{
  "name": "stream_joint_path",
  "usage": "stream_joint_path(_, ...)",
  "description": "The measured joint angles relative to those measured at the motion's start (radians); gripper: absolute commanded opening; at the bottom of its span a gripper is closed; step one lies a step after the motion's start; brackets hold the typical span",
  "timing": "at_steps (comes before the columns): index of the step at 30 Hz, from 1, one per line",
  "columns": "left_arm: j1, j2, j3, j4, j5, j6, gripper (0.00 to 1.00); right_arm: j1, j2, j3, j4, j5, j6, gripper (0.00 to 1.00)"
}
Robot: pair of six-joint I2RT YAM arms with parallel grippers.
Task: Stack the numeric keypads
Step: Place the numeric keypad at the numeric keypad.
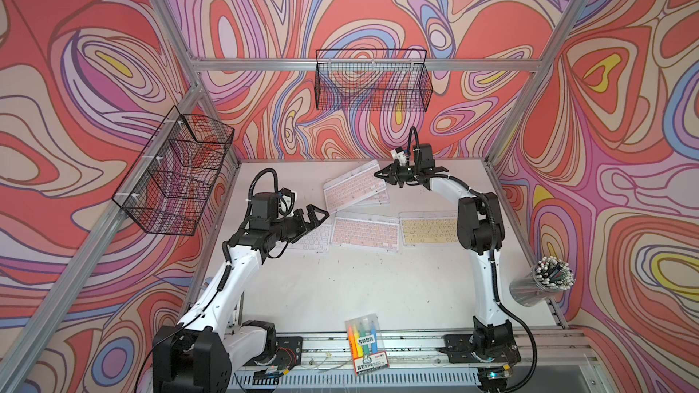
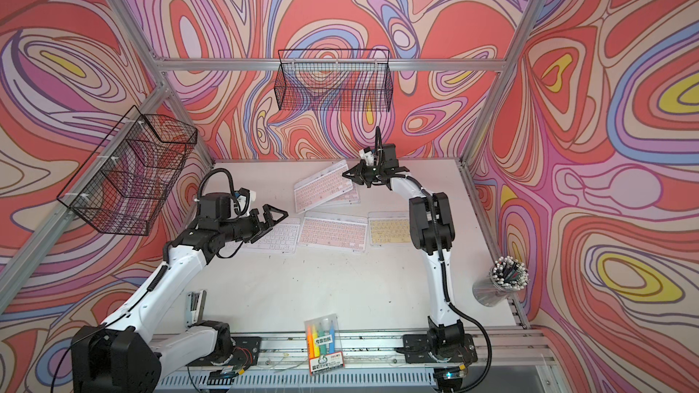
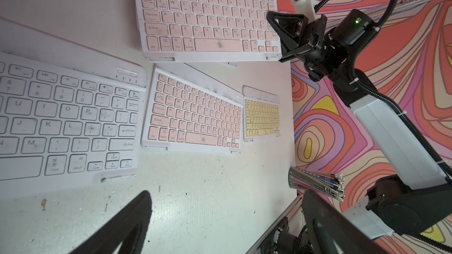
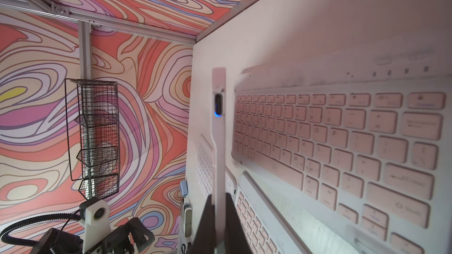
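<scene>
Swirl-patterned walls enclose a white tabletop [image 1: 359, 289] on which, in both top views, there lie mid-frame a white keypad [image 1: 317, 240] partly under the left hand [image 1: 312, 221], a pink keypad [image 1: 365, 234], a yellow keypad [image 1: 427, 230] and, above them in the frame, a tilted rear pink keypad [image 1: 353, 189] with the right hand [image 1: 382, 176] at its right end. The left wrist view alone shows the left hand's fingers [image 3: 127, 223] spread wide above bare tabletop. The right wrist view alone shows the right hand pinching a thin white held keypad [image 4: 218, 123], seen edge-on at centre frame, its key colour hidden.
</scene>
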Motion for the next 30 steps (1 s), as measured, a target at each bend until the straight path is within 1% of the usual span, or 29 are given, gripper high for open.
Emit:
stream_joint_path(8,0.000,0.000,0.000,-0.003,-0.003,0.002,0.98,-0.013,0.107,0.056,0.118,-0.024,0.120,0.00)
stream_joint_path(15,0.000,0.000,-0.008,-0.002,-0.003,0.001,0.98,-0.029,0.149,0.064,0.212,-0.037,0.200,0.00)
stream_joint_path(21,0.000,0.000,-0.011,0.001,-0.003,0.001,0.98,-0.048,0.179,0.073,0.241,-0.048,0.226,0.00)
stream_joint_path(30,0.000,0.020,-0.012,0.017,-0.002,-0.002,0.98,-0.066,0.183,0.070,0.270,-0.056,0.233,0.00)
